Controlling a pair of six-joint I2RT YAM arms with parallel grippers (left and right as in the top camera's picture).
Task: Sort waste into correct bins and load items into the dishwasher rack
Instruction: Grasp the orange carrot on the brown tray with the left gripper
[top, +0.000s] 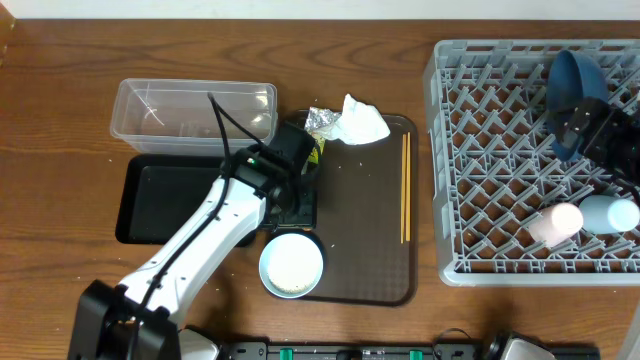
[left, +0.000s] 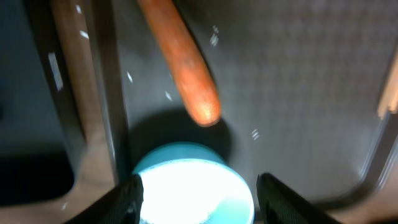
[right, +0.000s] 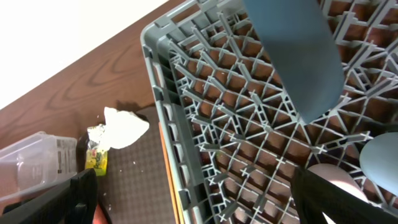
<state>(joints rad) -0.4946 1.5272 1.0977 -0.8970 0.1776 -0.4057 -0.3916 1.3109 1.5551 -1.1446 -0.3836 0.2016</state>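
My left gripper (top: 297, 207) is open and empty over the brown tray's left part. In the left wrist view its fingers (left: 202, 202) straddle the light-blue bowl (left: 189, 190) from above, with the orange carrot (left: 185, 65) lying just beyond. The carrot is hidden under the arm in the overhead view. The bowl (top: 292, 264) sits at the tray's front left. My right gripper (top: 600, 130) is open above the dishwasher rack (top: 500, 170), beside the dark blue dish (top: 575, 85). A pink cup (top: 556, 222) and a blue cup (top: 610, 213) lie in the rack. The brown food lump is out of view.
A crumpled tissue (top: 362, 122) and a wrapper (top: 320, 125) lie at the tray's (top: 370, 270) back edge. Chopsticks (top: 405, 188) lie along its right side. The clear tub (top: 195, 108) and the black tray (top: 160, 200) stand left. Rice grains (left: 168, 95) dot the tray.
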